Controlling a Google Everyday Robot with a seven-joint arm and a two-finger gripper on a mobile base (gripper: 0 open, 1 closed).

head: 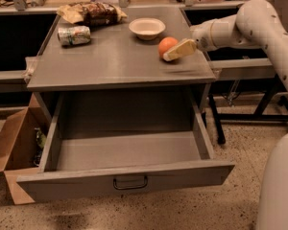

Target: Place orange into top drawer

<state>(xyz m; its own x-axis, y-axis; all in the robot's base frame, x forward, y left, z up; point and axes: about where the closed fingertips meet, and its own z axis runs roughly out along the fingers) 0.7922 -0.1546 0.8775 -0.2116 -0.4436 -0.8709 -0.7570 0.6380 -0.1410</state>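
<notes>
The orange (166, 45) sits on the grey cabinet top (110, 61), right of centre and just in front of a white bowl (147, 28). My gripper (175, 52) comes in from the right on the white arm; its pale fingers (181, 49) lie against the orange's right side, low over the top. The top drawer (127, 178) is pulled fully out below, empty inside, with its dark handle (130, 182) at the centre of the front panel.
A crushed can (74, 35) and a snack bag (92, 12) lie at the back left of the top. A brown cardboard box (17, 150) stands on the floor left of the drawer. Black table legs (259, 104) stand to the right.
</notes>
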